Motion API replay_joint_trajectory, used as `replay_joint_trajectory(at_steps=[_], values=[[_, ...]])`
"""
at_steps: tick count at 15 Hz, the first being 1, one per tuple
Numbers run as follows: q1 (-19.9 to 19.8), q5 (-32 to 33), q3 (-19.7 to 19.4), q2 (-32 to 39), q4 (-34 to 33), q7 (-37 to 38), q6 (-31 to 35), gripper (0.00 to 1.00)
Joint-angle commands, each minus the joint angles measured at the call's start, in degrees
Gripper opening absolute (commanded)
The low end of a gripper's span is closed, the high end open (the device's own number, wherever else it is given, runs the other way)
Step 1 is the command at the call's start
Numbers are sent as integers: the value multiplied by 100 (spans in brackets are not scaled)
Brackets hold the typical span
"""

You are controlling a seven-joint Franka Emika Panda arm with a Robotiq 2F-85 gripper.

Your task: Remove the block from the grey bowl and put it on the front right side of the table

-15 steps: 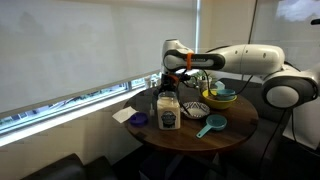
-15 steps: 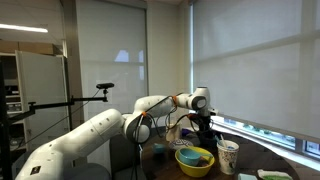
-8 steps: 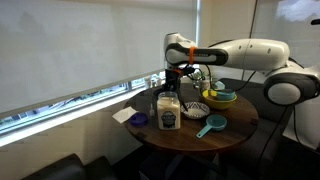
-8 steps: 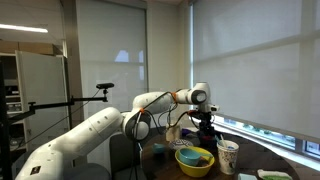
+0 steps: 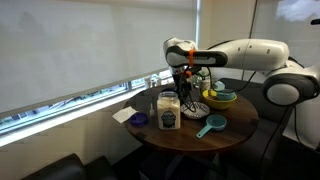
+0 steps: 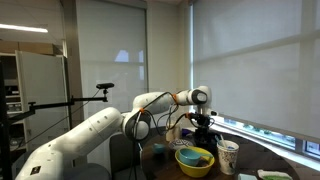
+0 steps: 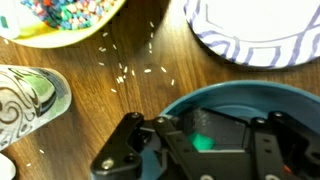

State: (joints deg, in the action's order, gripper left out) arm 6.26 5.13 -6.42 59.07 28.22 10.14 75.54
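Observation:
In the wrist view my gripper (image 7: 205,138) hangs low over a teal-grey bowl (image 7: 230,100) on the dark wooden table (image 7: 100,110). A small green block (image 7: 200,142) sits below the two black fingers (image 7: 150,142), which are shut, inside the bowl's rim. In both exterior views the arm reaches over the round table (image 5: 238,132) with the gripper (image 5: 187,92) (image 6: 204,126) pointing down near the dishes. The block and that bowl are hidden there.
A yellow bowl (image 7: 60,20) (image 5: 220,96) (image 6: 195,160) with colourful bits and a white-and-blue patterned dish (image 7: 260,30) (image 5: 195,109) stand close by. A paper cup (image 7: 25,100) (image 6: 228,155), a big jar of pale grains (image 5: 168,112) and a teal pan (image 5: 210,125) also crowd the table. Loose grains lie on the wood.
The gripper has shifted sideways across the table toward the dishes and sits a little higher. It has stayed shut throughout.

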Motion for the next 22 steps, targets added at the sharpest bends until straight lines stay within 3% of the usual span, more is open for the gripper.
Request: replay_joint_trajectory(at_steps=[1,2,3,4,5,6,10,15,16,17,22], values=[[37,198,-147,-148,-51,-179,-346,0],[18,181,-149,-137,-126,-147,-173,0],[2,124,-126,-129,-186,-116,20,18],[-101,110,25,191,-842,-132,-174,26],[-121,53,59,223,-928,-39,-15,33],[-81,21,92,-118,-313,37,450,39],[-36,16,178,-3,-365,7,1224,67],[-64,-25,267,75,-273,-61,1590,99],[-88,-65,311,90,-244,-105,1605,100],[-106,-88,341,96,-214,-150,1604,72],[-359,-389,667,130,-195,-857,1615,56]])
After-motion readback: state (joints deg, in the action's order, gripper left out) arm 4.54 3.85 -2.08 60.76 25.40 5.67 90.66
